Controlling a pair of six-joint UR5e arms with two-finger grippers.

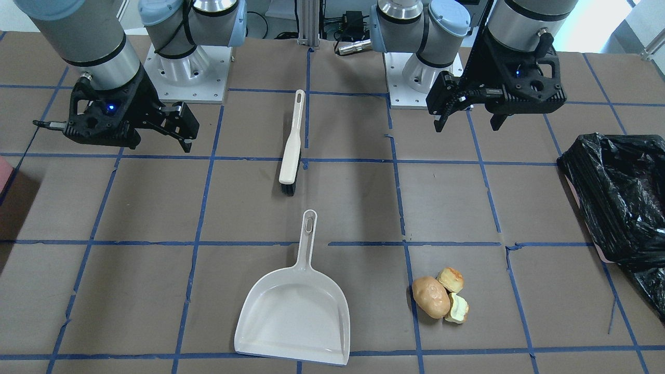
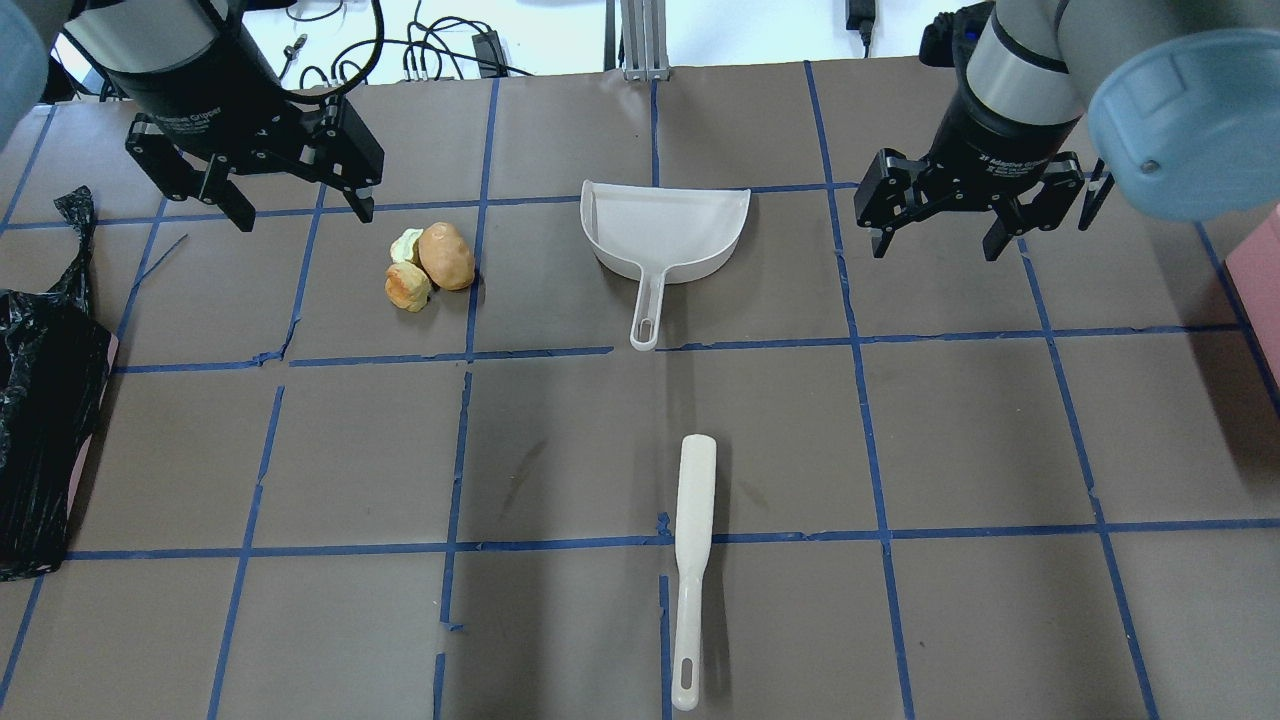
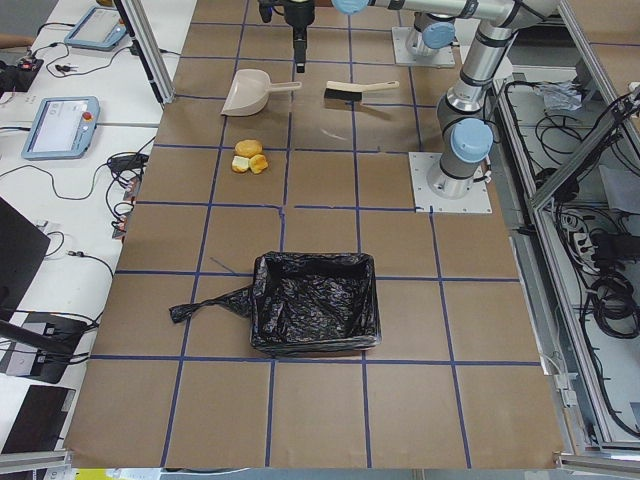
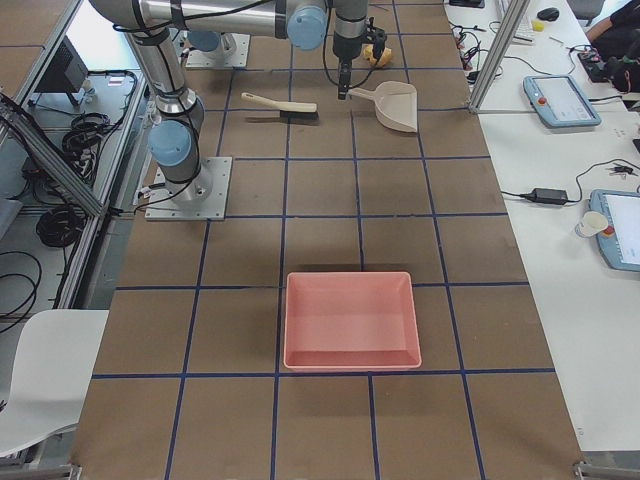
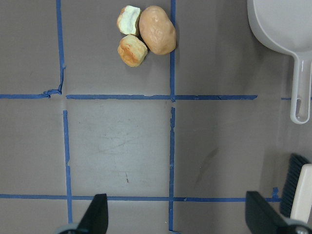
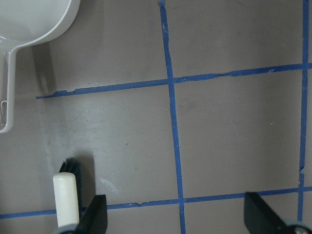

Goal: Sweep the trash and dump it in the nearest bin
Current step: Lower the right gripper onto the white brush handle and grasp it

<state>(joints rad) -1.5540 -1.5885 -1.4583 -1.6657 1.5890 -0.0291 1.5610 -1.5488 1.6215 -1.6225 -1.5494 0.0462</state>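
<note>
The trash lies together on the brown table: a golden-brown bread roll (image 1: 430, 297) (image 2: 446, 256) (image 5: 157, 29) with two bitten chunks (image 1: 450, 279) (image 1: 459, 308), one pale and one golden-brown, touching it. The bin (image 1: 618, 192) (image 2: 45, 400) (image 3: 315, 300), lined with a black bag, stands at the table's end on my left. My left gripper (image 1: 467, 126) (image 2: 303, 212) (image 5: 178, 214) is open and empty, hovering above the table near the trash. My right gripper (image 1: 111, 136) (image 2: 937, 248) (image 6: 176, 214) is open and empty, hovering to the right of the dustpan.
A white dustpan (image 1: 296, 317) (image 2: 665, 225) lies mid-table, handle towards me. A white hand brush (image 1: 292, 148) (image 2: 692, 560) with black bristles lies nearer my base. A pink tray (image 4: 350, 320) sits at the table's right end. Blue tape lines grid the table.
</note>
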